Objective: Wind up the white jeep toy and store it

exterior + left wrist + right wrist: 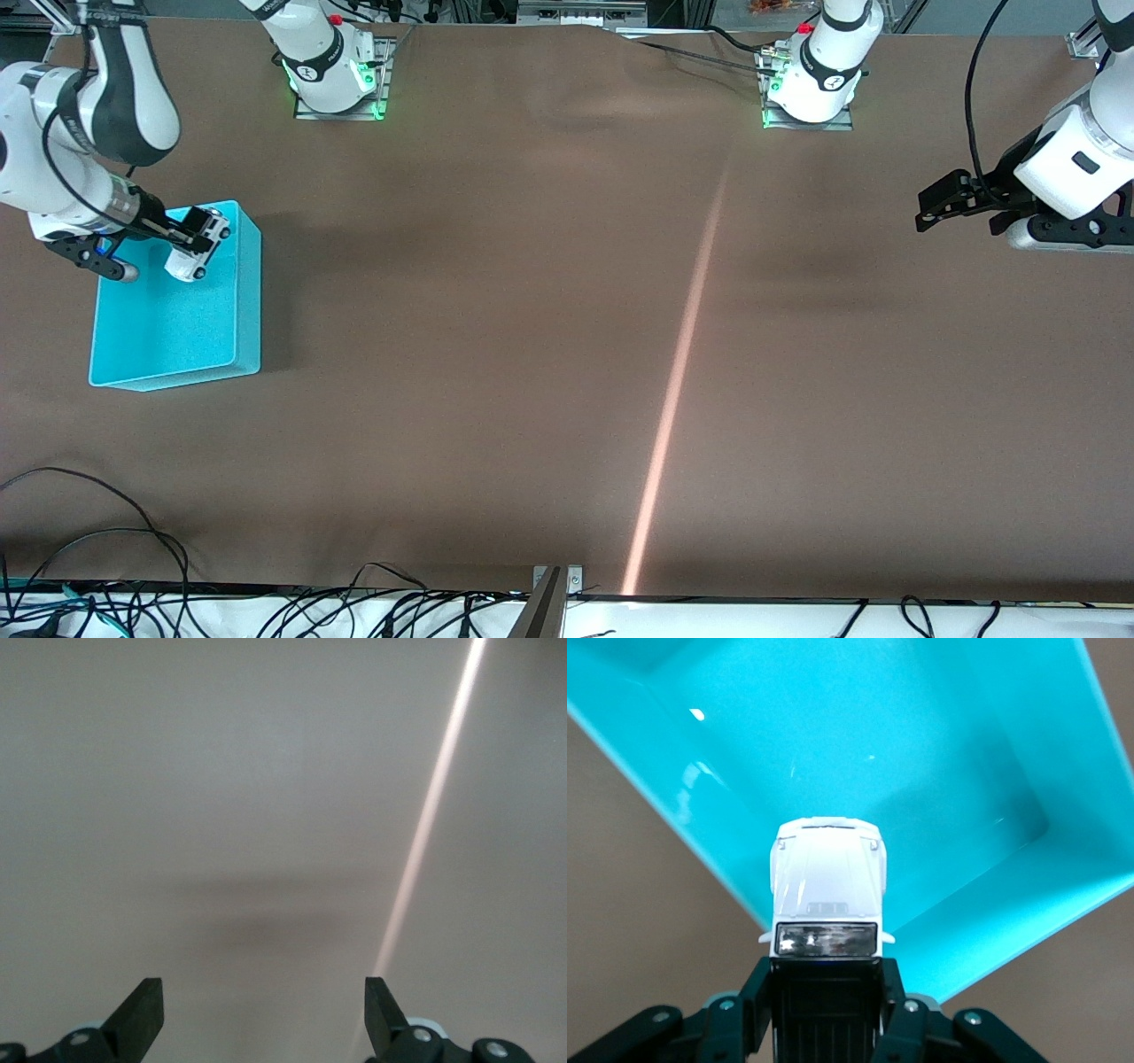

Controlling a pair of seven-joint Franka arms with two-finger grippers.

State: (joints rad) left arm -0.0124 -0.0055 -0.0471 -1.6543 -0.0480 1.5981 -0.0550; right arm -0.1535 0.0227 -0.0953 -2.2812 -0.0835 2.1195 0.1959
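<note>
The white jeep toy (198, 246) (827, 881) with its black roof hangs in the air over the turquoise bin (239, 306) (939, 753), at the bin's end nearest the robot bases. My right gripper (190, 236) (827, 988) is shut on the jeep's sides, its fingers (750, 997) pressed against the black roof section, the bonnet pointing down into the bin. My left gripper (928, 210) (264, 1014) waits above bare table at the left arm's end, open, with nothing between its fingers.
The turquoise bin stands at the right arm's end of the brown table and shows no other contents. A bright streak of light (678, 381) crosses the table's middle. Cables (106, 567) lie along the edge nearest the front camera.
</note>
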